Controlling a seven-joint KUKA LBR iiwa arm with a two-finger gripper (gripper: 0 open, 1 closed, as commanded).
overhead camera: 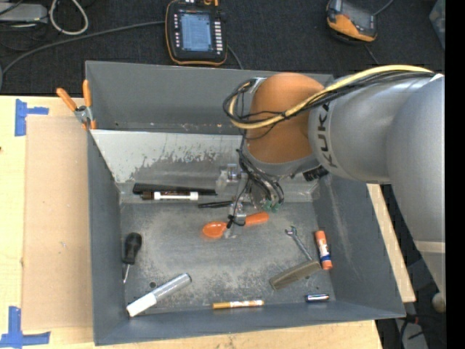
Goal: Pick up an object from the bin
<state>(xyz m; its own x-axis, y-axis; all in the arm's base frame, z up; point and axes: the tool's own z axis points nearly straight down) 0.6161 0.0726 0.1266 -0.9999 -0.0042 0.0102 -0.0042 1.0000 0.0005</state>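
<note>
the gripper is being held low over an orange spoon lying in the middle of the bin, handle pointing right. whether the spoon is being clenched or left released cannot be told. a black screwdriver is lying far left.

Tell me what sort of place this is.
Likely a robotics lab's bin-picking test cell: a KUKA arm reaches into a grey metal bin holding a screwdriver and a marker, and a teach pendant lies behind it.
</note>
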